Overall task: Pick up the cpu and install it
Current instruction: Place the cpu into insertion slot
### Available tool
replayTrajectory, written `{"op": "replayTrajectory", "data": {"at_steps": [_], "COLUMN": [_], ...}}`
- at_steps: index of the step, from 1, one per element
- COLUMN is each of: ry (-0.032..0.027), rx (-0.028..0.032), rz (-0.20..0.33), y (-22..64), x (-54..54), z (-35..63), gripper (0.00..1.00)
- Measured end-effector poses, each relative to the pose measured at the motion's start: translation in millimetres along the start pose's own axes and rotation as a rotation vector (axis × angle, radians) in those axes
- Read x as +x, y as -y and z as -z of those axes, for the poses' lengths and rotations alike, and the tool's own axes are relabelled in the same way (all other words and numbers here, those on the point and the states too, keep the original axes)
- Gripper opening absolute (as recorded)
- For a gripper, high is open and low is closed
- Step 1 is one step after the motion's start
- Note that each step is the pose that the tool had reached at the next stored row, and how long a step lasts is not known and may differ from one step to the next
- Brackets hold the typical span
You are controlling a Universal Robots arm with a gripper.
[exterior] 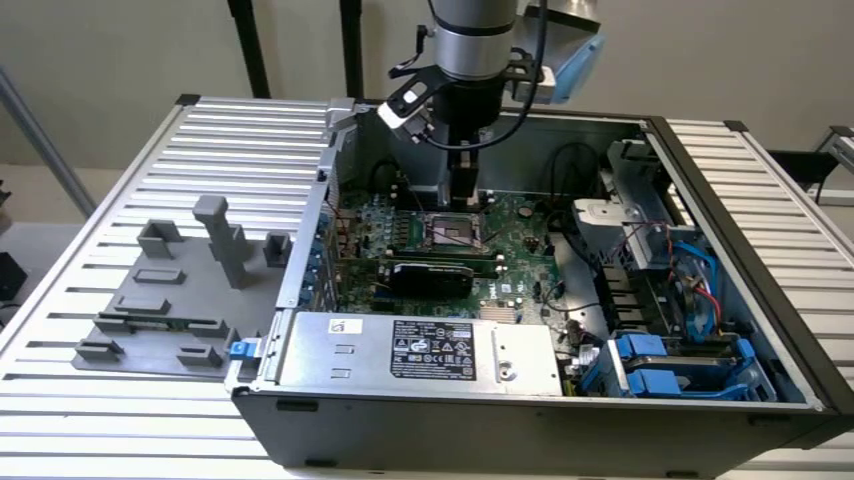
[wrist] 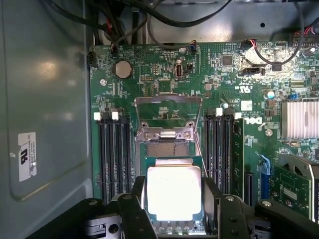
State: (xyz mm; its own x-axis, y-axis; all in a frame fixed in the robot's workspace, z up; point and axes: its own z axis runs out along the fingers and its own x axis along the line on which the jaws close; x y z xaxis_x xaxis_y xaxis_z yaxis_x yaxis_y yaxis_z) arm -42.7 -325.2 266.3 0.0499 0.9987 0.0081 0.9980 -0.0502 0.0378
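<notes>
Fingers (wrist: 137,199) of the gripper (exterior: 462,200) clasped the cpu (wrist: 174,193) by opposite edges above the socket (wrist: 167,147); it likely wanted lowering level, edges square with the socket's, no pressing.

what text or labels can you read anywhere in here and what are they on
"DELL", as best it reads: white logo on the motherboard.
Black label on the silver box: print too small to read.
White sticker on the case wall: too blurred to read.
cpu top: washed out by glare, nothing readable.
</notes>
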Motion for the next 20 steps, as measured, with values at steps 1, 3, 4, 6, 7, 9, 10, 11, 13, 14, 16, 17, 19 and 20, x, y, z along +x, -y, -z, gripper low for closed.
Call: {"op": "replayTrajectory", "data": {"at_steps": [1,3,4,6,7,9,10,11,13,14,16,17,19,20], "ry": [0.0,-0.0001,-0.0002,-0.0003,-0.0004,-0.0006,-0.0007,-0.0008,-0.0009,-0.0009,-0.001,-0.0011,-0.0012,-0.0011], "rx": [-0.0004,-0.0014,-0.0019,-0.003,-0.0036,-0.0048,-0.0056,-0.0063,-0.0076,-0.0082,-0.0093,-0.0098,-0.0105,-0.0107], "rz": [0.002,0.005,0.006,0.008,0.01,0.012,0.014,0.015,0.018,0.019,0.021,0.022,0.023,0.023], "y": [0.1,0.2,0.3,0.4,0.5,0.6,0.7,0.7,0.8,0.9,1.0,1.1,1.2,1.3], "x": [0.0,0.0,0.0,-0.1,-0.1,-0.1,-0.1,-0.1,-0.2,-0.2,-0.2,-0.2,-0.3,-0.3], "z": [-1.7,-5.1,-6.8,-10.2,-11.9,-15.2,-16.8,-18.3,-21.6,-23.2,-26.7,-28.6,-32.2,-34.0], "gripper": [0.55,0.55,0.55,0.55,0.55,0.55,0.55,0.55,0.55,0.55,0.55,0.55,0.55,0.55]}}
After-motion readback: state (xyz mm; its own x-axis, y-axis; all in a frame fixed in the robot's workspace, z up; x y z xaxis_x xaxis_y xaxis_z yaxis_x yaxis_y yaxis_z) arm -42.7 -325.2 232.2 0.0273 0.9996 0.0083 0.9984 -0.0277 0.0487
